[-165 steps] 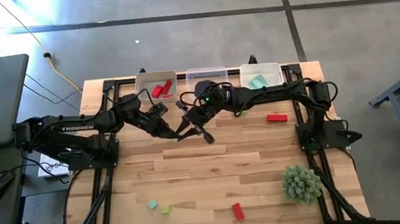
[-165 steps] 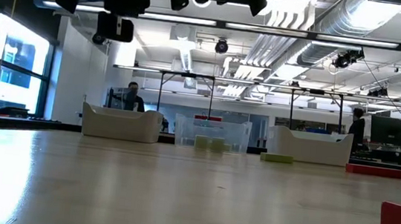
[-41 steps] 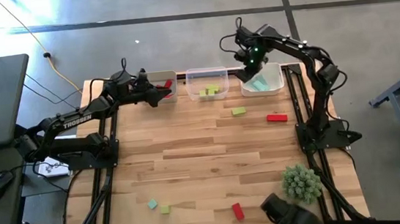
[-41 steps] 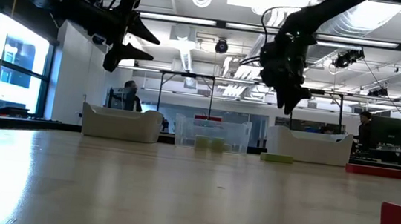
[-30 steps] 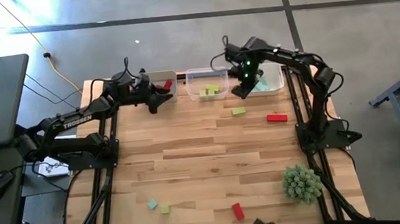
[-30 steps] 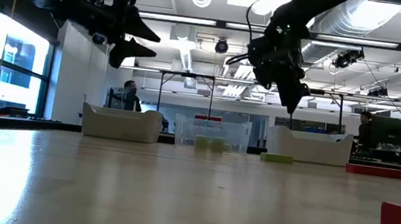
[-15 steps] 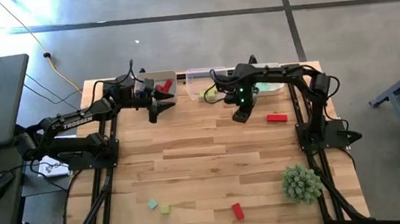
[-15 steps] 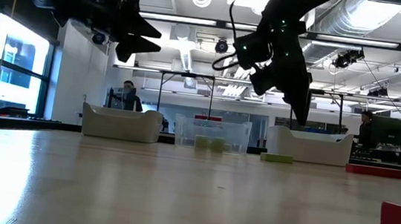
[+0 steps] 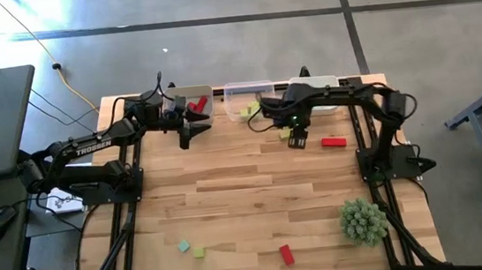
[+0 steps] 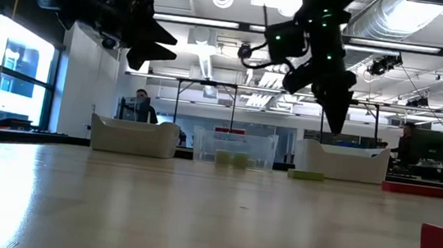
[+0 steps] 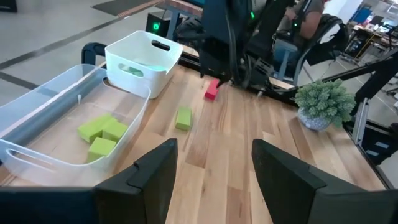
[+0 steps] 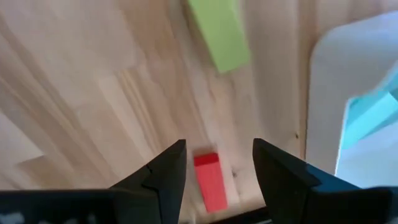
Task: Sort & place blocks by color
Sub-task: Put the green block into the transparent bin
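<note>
My right gripper [image 9: 296, 138] hangs open over the table in front of the bins and points down. Below it lie a yellow-green block [image 12: 219, 28] and a red block [image 12: 210, 180], both flat on the wood. My left gripper [image 9: 186, 133] is open and holds nothing, raised in front of the left white bin [image 9: 191, 94], which has red blocks [image 9: 196, 106] in it. The clear middle bin [image 11: 37, 162] holds yellow-green blocks [image 11: 99, 134]. The right white bin [image 12: 348, 93] holds a teal block [image 12: 373, 112]. Three more blocks [image 9: 199, 252] lie near the front edge.
A spiky green plant ball [image 9: 363, 221] stands at the near right. Near the front edge lie a teal block [image 9: 183, 245] and a red block [image 9: 286, 255]. Bare wood [image 9: 247, 196] spans the middle of the table. People stand in the room beyond.
My right gripper has swung sideways in front of the bins toward the right white bin, sinking a lot and tipping to point down over the yellow-green block. My left gripper has moved toward the left white bin. No block has moved.
</note>
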